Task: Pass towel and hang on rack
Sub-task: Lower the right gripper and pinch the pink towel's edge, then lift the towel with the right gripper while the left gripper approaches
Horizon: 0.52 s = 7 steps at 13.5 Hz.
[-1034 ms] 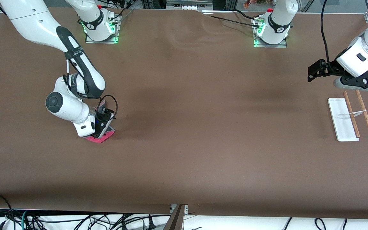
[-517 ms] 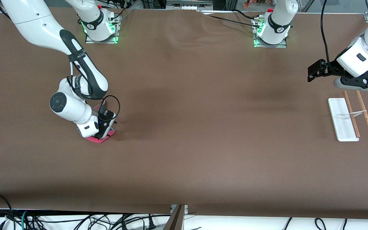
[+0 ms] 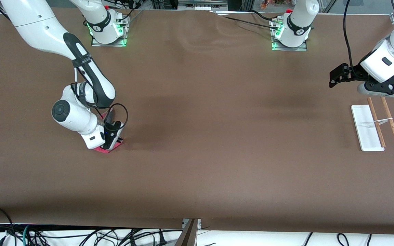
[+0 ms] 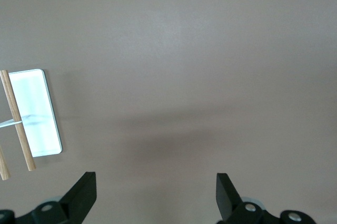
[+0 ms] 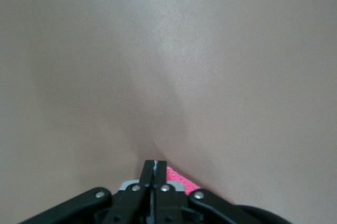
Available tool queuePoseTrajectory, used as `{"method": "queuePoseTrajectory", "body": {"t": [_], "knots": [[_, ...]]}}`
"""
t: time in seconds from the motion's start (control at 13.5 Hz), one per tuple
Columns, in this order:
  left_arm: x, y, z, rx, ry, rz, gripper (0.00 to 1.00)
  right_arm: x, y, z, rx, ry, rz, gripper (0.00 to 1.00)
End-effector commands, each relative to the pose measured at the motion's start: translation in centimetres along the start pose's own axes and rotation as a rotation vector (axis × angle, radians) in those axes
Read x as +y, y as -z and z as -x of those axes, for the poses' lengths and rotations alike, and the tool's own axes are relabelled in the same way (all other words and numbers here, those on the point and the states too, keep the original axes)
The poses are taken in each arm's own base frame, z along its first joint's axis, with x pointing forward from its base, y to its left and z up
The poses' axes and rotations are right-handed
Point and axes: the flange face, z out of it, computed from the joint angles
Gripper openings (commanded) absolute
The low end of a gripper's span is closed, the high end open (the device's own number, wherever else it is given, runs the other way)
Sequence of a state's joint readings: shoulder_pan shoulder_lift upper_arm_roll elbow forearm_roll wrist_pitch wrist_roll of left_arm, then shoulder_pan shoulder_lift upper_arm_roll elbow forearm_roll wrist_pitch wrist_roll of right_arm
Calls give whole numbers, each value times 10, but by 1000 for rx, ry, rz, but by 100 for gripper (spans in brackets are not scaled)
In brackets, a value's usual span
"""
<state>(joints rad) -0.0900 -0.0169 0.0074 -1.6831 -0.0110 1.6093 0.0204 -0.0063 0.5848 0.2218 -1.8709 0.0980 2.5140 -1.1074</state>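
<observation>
The pinkish-red towel (image 3: 105, 149) lies on the table at the right arm's end, mostly hidden under my right gripper (image 3: 112, 145). The right gripper is down on it, its fingers shut on the towel's edge; the right wrist view shows the closed fingers (image 5: 149, 171) with pink cloth (image 5: 180, 178) beside them. The rack (image 3: 376, 124), a white base with two brown rods, stands at the left arm's end and shows in the left wrist view (image 4: 31, 113). My left gripper (image 4: 156, 192) hangs open and empty above the table beside the rack.
The brown table (image 3: 217, 136) spans the view. The arm bases (image 3: 108, 30) stand along its edge farthest from the front camera. Cables hang below the table's near edge (image 3: 80, 235).
The right arm has shifted slightly over the towel and its fingers have pinched the cloth. The left arm has not moved.
</observation>
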Motion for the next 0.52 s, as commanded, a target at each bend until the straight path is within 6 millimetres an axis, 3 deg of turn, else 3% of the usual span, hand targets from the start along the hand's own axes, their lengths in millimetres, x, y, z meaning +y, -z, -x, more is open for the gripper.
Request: {"method": "queuePoseTrajectory", "body": {"t": [0.0,0.22,0.44], "knots": [[1,2,2,-3,7,10,100,15,29,-18,-9,12,-55,0],[1,2,2,-3,7,10,100,26,71,-32,-51,-32,-147,0],[1,2,3,-6,7,11,100,25,118,-42,-105,-107,-224,0]]}}
